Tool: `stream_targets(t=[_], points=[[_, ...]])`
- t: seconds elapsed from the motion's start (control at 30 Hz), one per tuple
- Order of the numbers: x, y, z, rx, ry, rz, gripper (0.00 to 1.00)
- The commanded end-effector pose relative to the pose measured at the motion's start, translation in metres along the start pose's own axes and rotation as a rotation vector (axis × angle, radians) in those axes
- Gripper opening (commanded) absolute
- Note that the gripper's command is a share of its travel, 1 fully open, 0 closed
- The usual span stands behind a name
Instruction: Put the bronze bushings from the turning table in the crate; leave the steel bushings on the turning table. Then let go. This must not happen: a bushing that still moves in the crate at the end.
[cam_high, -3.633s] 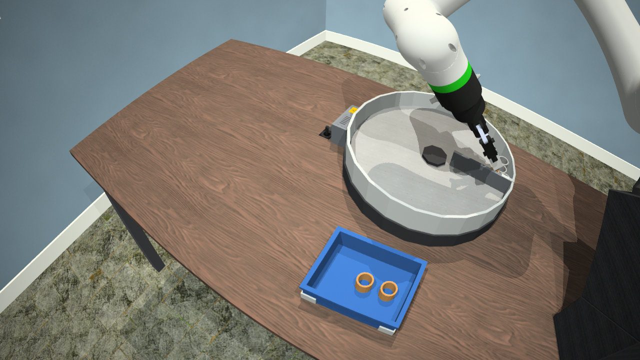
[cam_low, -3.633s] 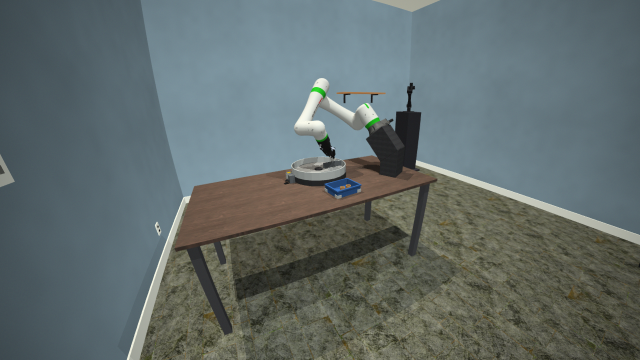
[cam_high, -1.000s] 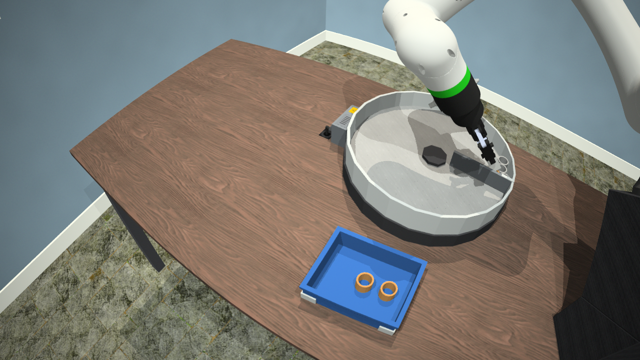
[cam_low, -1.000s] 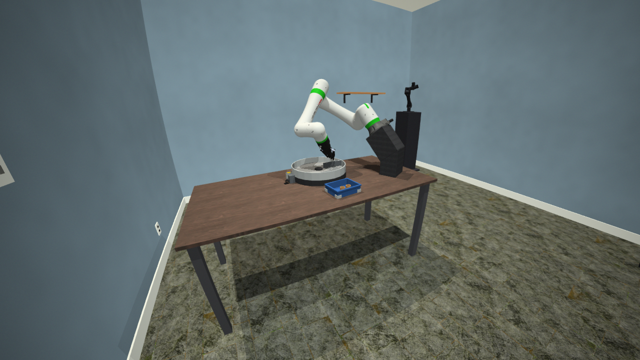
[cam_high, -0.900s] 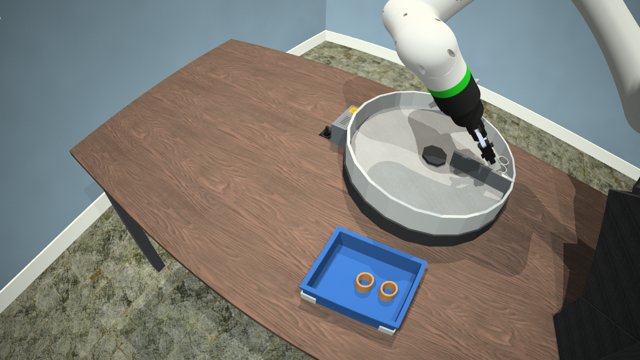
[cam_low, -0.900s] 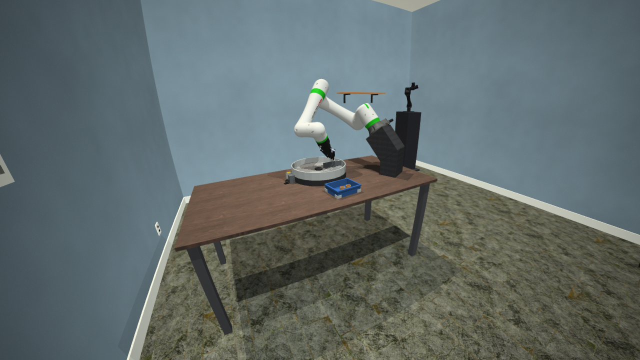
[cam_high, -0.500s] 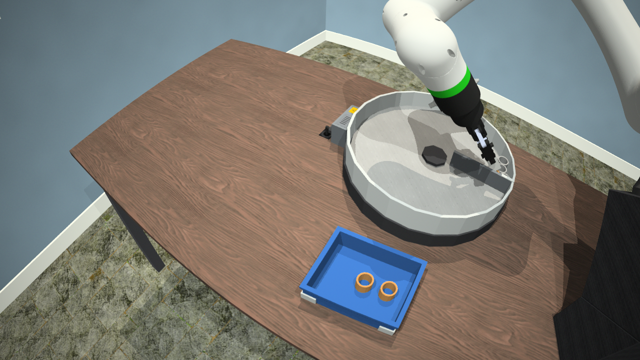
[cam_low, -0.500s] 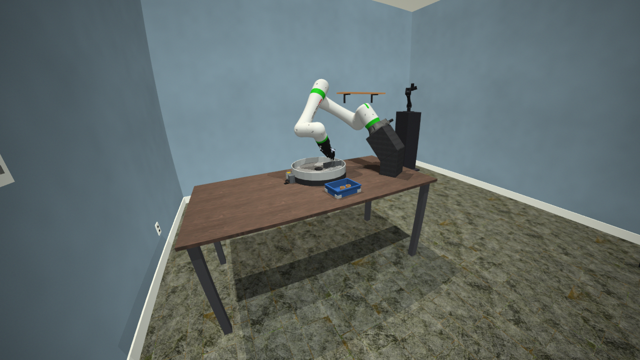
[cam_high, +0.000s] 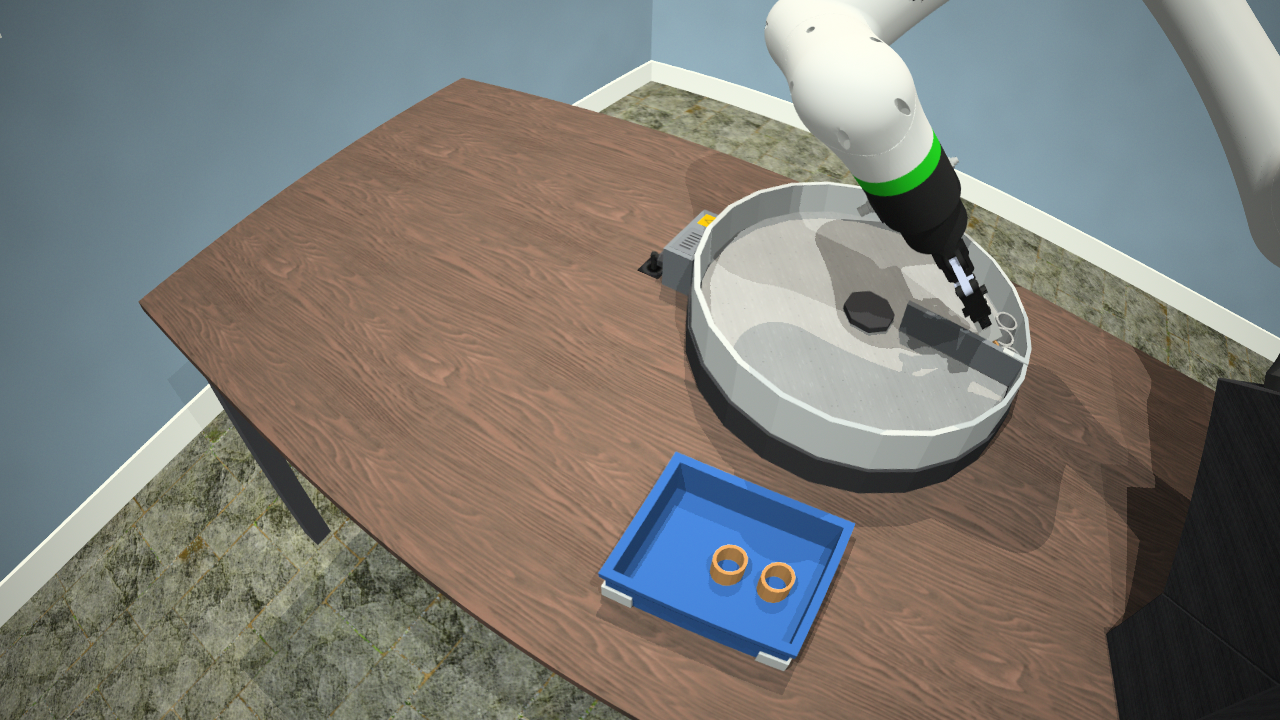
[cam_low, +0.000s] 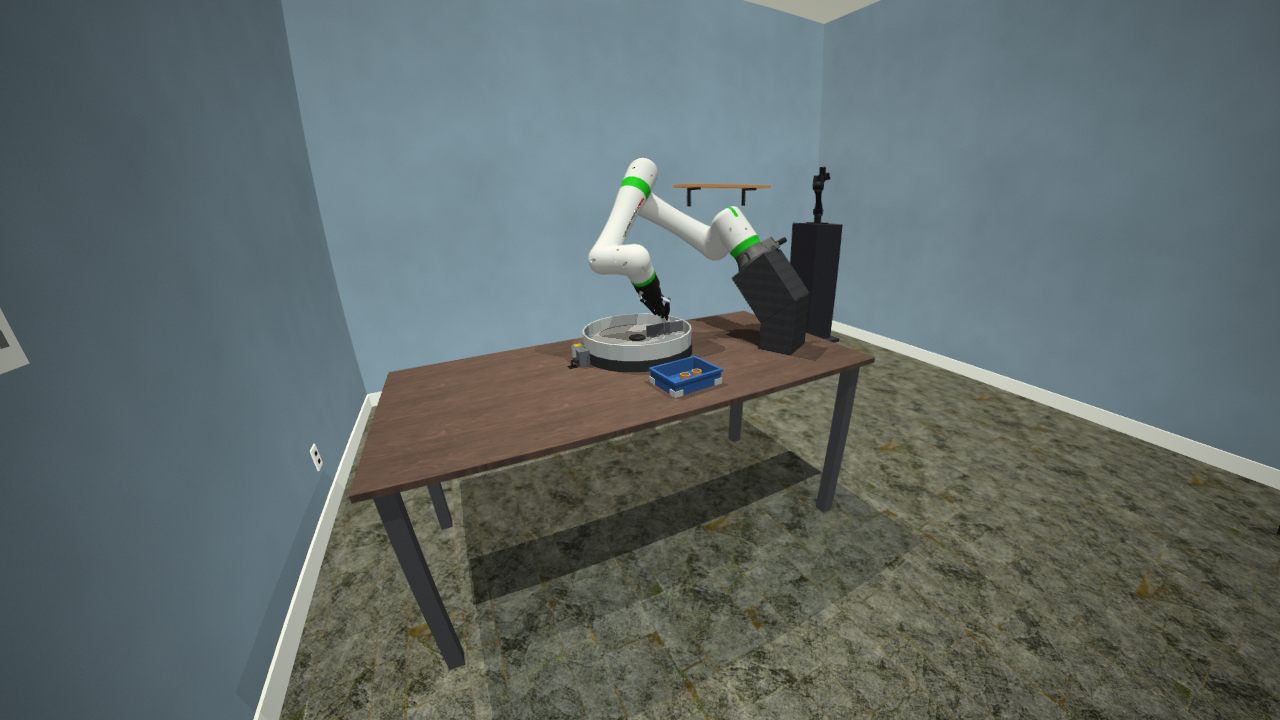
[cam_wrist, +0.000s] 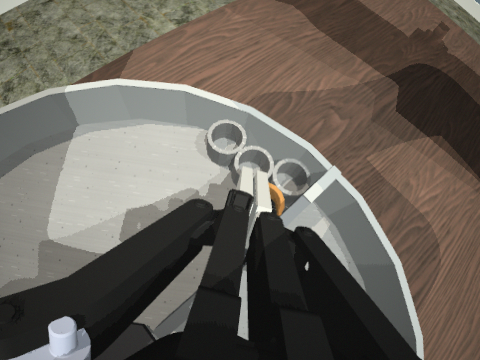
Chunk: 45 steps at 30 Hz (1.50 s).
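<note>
My gripper (cam_high: 984, 320) (cam_low: 665, 315) (cam_wrist: 249, 185) reaches down inside the grey turning table (cam_high: 805, 420) (cam_low: 595, 333) (cam_wrist: 150, 92), close to its right rim. Its fingers are pinched together on the wall of a bronze bushing (cam_wrist: 277, 199), which shows as an orange arc beside the right finger, low on the table floor. Three steel bushings (cam_wrist: 225, 148) (cam_wrist: 265, 156) (cam_wrist: 295, 189) stand in a row against the rim just beyond the fingertips; two of them show in the top view (cam_high: 1006, 319). Two bronze bushings (cam_high: 729, 564) (cam_high: 776, 582) lie in the blue crate (cam_high: 644, 528) (cam_low: 666, 376).
A grey divider bar (cam_high: 939, 329) (cam_wrist: 320, 184) runs from the black hub (cam_high: 867, 310) to the rim, right beside the bushings. A grey control box (cam_high: 689, 241) sits at the turning table's left. The arm's dark pedestal (cam_high: 1208, 537) stands at the right.
</note>
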<state>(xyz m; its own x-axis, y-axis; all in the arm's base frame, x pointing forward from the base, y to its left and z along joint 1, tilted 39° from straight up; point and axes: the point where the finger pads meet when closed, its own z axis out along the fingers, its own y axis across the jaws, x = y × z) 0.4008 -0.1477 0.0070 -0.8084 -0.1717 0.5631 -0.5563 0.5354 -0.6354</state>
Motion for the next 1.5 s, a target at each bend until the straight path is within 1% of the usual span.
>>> stream_targets(t=[0.0,0.5,0.67,0.9,0.97,1.13,1.27,1.47], points=[[0.0,0.001,0.0,-0.001,0.0,0.0,0.0],[0.002,0.001,-0.002,-0.001,0.0,0.0,0.0],[0.011,0.0,-0.013,-0.001,0.0,0.0,0.0],[0.031,0.0,-0.038,-0.001,0.0,0.0,0.0],[0.031,0.0,-0.038,-0.001,0.0,0.0,0.0],[0.044,0.0,-0.053,-0.001,0.0,0.0,0.0],[0.048,0.0,-0.058,-0.001,0.0,0.0,0.0],[0.049,0.0,-0.058,-0.001,0.0,0.0,0.0]])
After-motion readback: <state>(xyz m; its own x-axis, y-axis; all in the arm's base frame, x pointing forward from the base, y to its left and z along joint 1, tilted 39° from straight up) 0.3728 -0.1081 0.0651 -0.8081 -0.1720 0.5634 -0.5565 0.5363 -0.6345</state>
